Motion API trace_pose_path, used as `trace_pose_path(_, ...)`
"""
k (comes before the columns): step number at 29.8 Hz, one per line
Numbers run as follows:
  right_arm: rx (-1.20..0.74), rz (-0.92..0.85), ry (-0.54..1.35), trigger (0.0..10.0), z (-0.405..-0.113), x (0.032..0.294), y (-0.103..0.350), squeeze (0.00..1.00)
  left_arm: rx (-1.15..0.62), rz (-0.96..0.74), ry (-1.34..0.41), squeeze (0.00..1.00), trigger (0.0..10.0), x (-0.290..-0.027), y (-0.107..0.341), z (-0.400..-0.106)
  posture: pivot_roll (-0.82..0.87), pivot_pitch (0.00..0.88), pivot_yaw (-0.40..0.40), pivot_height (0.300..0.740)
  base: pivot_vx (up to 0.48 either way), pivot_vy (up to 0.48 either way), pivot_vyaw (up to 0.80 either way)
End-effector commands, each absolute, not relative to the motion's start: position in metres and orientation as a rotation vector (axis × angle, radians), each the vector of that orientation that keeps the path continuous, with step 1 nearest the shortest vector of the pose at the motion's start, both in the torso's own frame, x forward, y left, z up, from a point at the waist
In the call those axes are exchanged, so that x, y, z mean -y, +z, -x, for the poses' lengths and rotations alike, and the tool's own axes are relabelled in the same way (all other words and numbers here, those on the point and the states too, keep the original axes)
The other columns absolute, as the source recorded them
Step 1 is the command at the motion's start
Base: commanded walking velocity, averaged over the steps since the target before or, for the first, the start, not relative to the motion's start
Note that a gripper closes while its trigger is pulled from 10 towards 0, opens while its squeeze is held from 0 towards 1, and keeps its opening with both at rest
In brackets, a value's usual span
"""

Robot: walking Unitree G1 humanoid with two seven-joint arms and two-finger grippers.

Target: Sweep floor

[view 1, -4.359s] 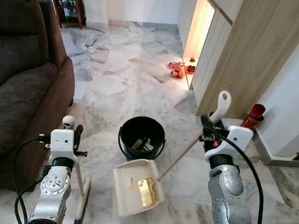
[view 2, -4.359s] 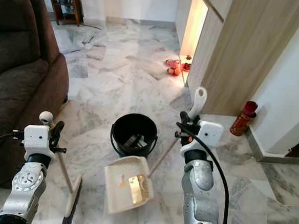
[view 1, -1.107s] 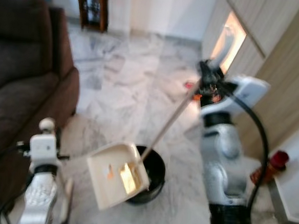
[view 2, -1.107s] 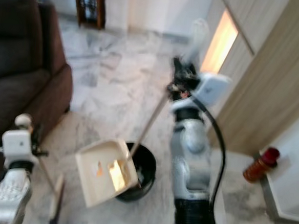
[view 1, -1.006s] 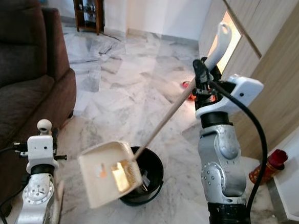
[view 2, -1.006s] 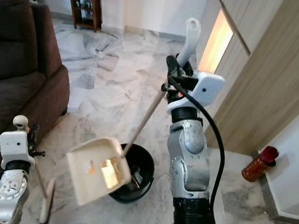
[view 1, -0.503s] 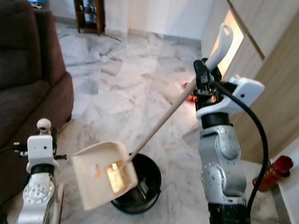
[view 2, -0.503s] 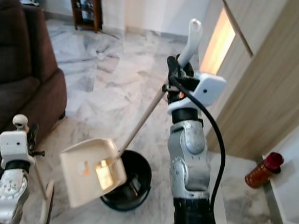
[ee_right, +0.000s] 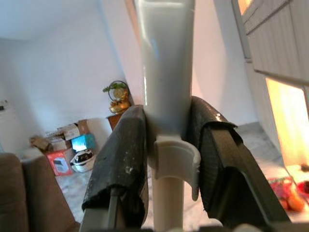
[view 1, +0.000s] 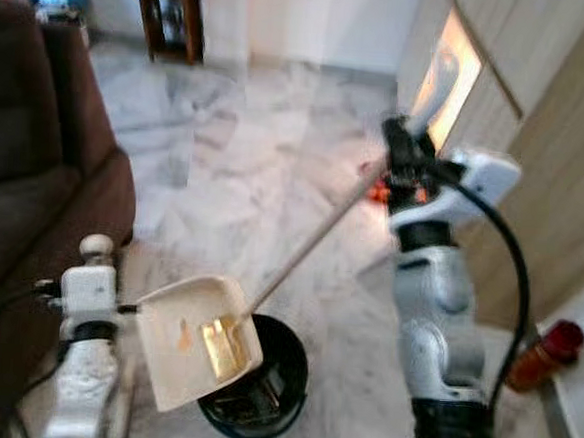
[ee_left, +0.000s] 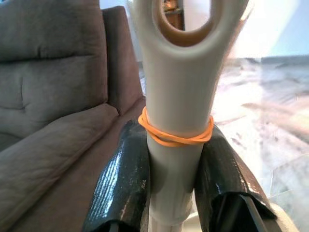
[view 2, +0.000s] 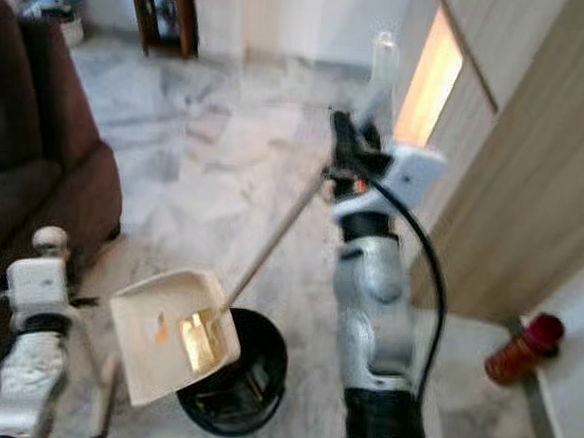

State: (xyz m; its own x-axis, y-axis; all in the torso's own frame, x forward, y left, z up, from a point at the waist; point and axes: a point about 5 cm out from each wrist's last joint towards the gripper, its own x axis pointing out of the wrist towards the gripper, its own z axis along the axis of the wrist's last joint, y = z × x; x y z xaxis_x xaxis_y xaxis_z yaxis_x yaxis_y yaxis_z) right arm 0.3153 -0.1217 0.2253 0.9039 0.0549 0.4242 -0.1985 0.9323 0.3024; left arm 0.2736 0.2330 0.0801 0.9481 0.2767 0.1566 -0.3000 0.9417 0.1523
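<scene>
The left claw (ee_left: 174, 193) is clamped on the broom handle (ee_left: 176, 101), low beside the brown sofa (view 1: 23, 190). Ahead of it, the cream dustpan (view 1: 198, 341) hangs tilted over the black bucket (view 1: 260, 392) on the marble floor (view 1: 235, 175). Its long pole (view 1: 311, 240) rises to the right claw (ee_right: 166, 159), raised and clamped on the dustpan handle (ee_right: 166, 72).

The dustpan (view 1: 195, 339) hides part of the black bucket (view 1: 270, 388); both eye views are blurred.
</scene>
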Motion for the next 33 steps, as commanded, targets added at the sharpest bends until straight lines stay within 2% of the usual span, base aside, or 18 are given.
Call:
trace_pose_path(1,0.490,-0.355,0.170,10.0,-0.312,0.113,0.241,0.00,0.169,-0.205,0.302,0.00,10.0,-0.239,0.088,-0.273,0.15,0.000,-0.036,0.740,0.000,0.000,0.00)
trace_pose_path(14,0.616,-0.250,0.145,10.0,-0.305,0.108,0.256,0.00,0.172,-0.207,0.305,0.00,10.0,-0.241,0.088,-0.271,0.15,0.000,-0.036,0.740,0.000,0.000,0.00)
trace_pose_path(23,0.738,-0.048,0.246,10.0,-0.292,0.082,0.262,0.00,0.173,-0.204,0.303,0.00,10.0,-0.239,0.088,-0.271,0.15,0.000,-0.034,0.740,0.000,0.000,0.00)
trace_pose_path(33,0.759,-0.046,0.300,10.0,-0.282,0.064,0.258,0.00,0.173,-0.202,0.303,0.00,10.0,-0.239,0.087,-0.270,0.15,0.000,-0.038,0.740,0.000,0.000,0.00)
